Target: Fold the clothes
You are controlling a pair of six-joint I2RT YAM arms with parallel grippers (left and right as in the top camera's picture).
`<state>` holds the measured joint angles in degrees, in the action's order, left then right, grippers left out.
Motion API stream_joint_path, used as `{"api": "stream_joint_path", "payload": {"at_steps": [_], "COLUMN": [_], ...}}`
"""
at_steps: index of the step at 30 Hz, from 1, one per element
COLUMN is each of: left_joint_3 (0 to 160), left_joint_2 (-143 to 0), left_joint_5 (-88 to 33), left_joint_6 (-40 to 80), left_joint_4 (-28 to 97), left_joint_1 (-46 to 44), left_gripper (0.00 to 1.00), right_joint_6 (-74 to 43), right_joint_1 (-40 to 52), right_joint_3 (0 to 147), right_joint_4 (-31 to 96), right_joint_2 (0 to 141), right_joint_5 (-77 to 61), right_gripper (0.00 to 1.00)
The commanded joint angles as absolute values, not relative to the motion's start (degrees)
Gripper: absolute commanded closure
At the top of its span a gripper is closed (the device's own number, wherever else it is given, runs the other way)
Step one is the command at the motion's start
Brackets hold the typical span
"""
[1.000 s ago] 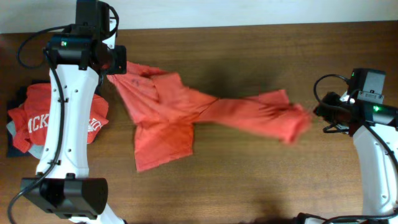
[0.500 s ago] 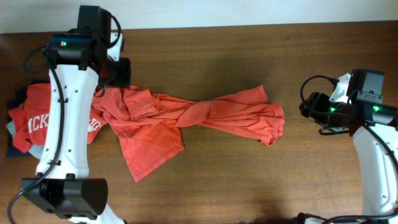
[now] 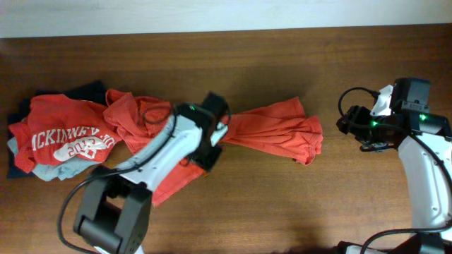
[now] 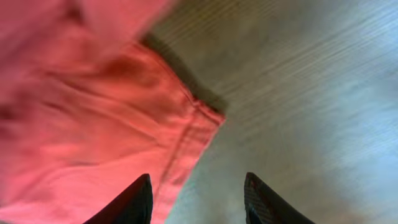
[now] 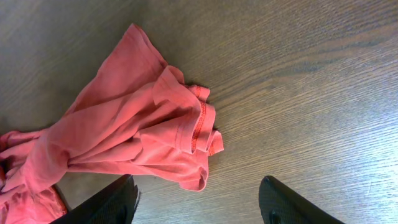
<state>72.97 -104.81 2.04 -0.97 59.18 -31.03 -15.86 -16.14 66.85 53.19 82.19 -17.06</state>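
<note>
The clothes, one orange-red T-shirt (image 3: 268, 130), lie twisted in a long band across the middle of the table, with no chest lettering showing. My left gripper (image 3: 210, 144) hovers over the band's middle. In the blurred left wrist view it (image 4: 198, 199) is open, above a hemmed corner of the T-shirt (image 4: 124, 118) and bare wood. My right gripper (image 3: 344, 121) stands apart from the T-shirt's right end. In the right wrist view it (image 5: 199, 199) is open with only table between its fingers, and the bunched end of the T-shirt (image 5: 143, 130) lies just ahead.
At the table's left end sits a pile of folded garments: a red shirt with white MCKINNEY print (image 3: 63, 137) on a pale blue one (image 3: 46, 171) and a navy one (image 3: 21, 106). The orange-red T-shirt's left part touches this pile. Bare wooden table (image 3: 296, 204) lies in front.
Both grippers let go of the stretched T-shirt, which dropped onto the table. My left arm swung from the far left over to the shirt's middle. The right gripper moved slightly inward.
</note>
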Motion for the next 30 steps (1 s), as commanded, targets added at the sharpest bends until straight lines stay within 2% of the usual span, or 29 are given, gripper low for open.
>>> {"api": "stream_joint_path", "payload": {"at_steps": [1,3,11,14,16,17,22,25,30], "left_joint_3": [68.29,65.39,60.42,59.42,59.42,59.57,69.76,81.54,98.91], "left_joint_2": [-104.77,-104.84,-105.14,-105.3,-105.3,-105.3,-103.37,-98.85,-90.89], "left_joint_5": [4.34,4.36,4.4,4.38,4.8,5.34,15.0,20.6,21.47], "left_joint_6": [2.44,2.44,2.35,1.65,1.26,1.32,6.5,8.14,8.21], "left_joint_4": [53.93,49.69,39.99,38.87,39.48,39.94,55.96,67.81,77.03], "left_joint_1": [-31.35,-31.35,-31.35,-31.35,-31.35,-31.35,-30.98,-30.35,-28.84], "left_gripper": [0.48,0.46,0.46,0.6,0.91,1.0,1.0,1.0,1.0], "right_joint_6": [-15.22,-15.2,-15.2,-15.2,-15.22,-15.22,-15.49,-15.44,-11.27], "right_joint_1": [-16.03,-16.03,-16.03,-16.03,-16.03,-16.03,-16.03,-16.03,-14.76], "right_joint_3": [66.92,66.92,66.92,66.92,66.92,66.92,65.19,61.71,57.06], "right_joint_4": [53.23,53.25,53.6,53.65,53.82,54.04,54.61,52.42,44.58], "right_joint_2": [83.02,83.4,83.66,83.66,83.66,83.7,83.77,83.77,83.77], "right_joint_5": [-17.39,-17.37,-17.37,-17.37,-17.39,-17.39,-17.41,-17.63,-23.97], "right_gripper": [0.32,0.32,0.32,0.32,0.32,0.32,0.32,0.31,0.31]}}
